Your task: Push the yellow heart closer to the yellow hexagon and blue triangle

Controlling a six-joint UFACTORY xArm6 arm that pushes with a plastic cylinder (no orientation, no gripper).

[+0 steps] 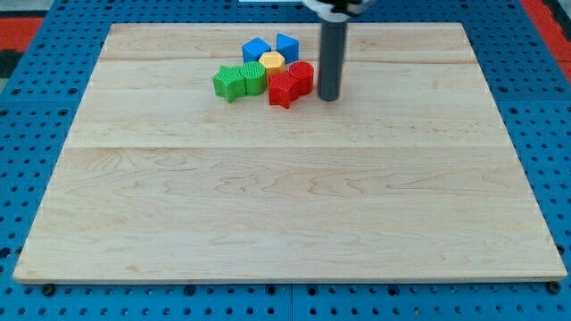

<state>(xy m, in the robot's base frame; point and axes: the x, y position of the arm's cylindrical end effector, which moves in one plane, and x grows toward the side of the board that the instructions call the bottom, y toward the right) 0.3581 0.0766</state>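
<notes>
The near half of the wooden surface lies bare, and everything of interest sits in the upper middle of the frame, where the blocks are packed into one tight cluster. Nearest in that cluster is a red star-like block, with a second red block just behind and to its right; to the left are a green star-like block and a green block touching it. Behind these a yellow block shows, its shape a hexagon, and farthest back stand two blue blocks, one at and one at, either of which may be the triangle. A second yellow piece is partly visible behind the rod, at its right edge. My tip rests just right of the red blocks, near but apparently not touching. There is no pincer, only the rod, holding nothing. The yellow hexagon already touches the blue ones, but the heart has still to be pushed to it.
</notes>
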